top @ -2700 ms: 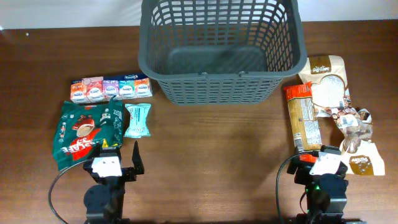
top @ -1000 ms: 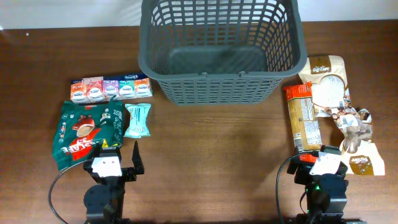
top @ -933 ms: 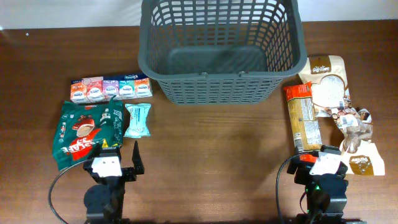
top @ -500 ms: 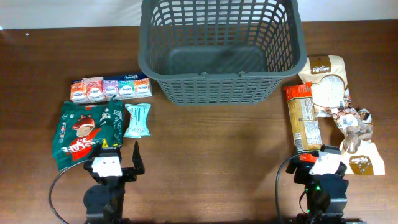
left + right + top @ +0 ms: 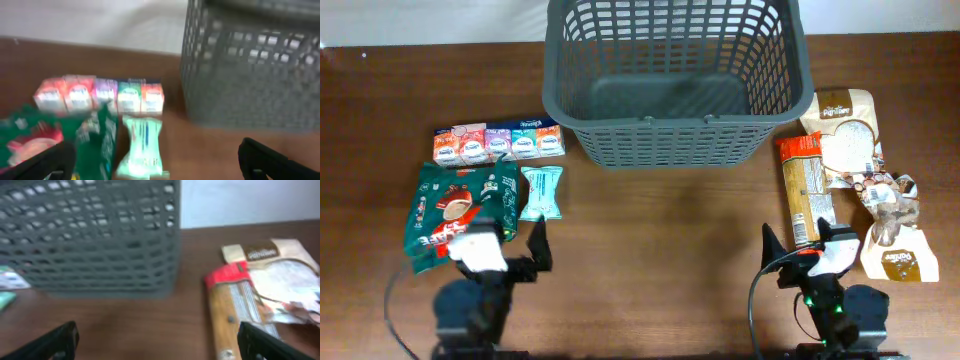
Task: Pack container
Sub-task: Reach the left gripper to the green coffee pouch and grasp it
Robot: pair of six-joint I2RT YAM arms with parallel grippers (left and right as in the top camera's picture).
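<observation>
"How far along is the packing?"

"Nothing's in yet. The large dark grey slotted plastic basket (image 5: 670, 145) sits mid-table at the far side, its bottom bare."

"Your grippers?"

"My left gripper (image 5: 502, 238) and right gripper (image 5: 808, 248) are spread wide, holding nothing. The green foil coffee bag (image 5: 445, 210), mint wrapper (image 5: 541, 192), long orange packet (image 5: 805, 190) and beige pouch (image 5: 847, 135) all await packing."

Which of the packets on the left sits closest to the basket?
The multicoloured row of small cartons, beside the basket; green bag and teal packet lie farther off.
</observation>
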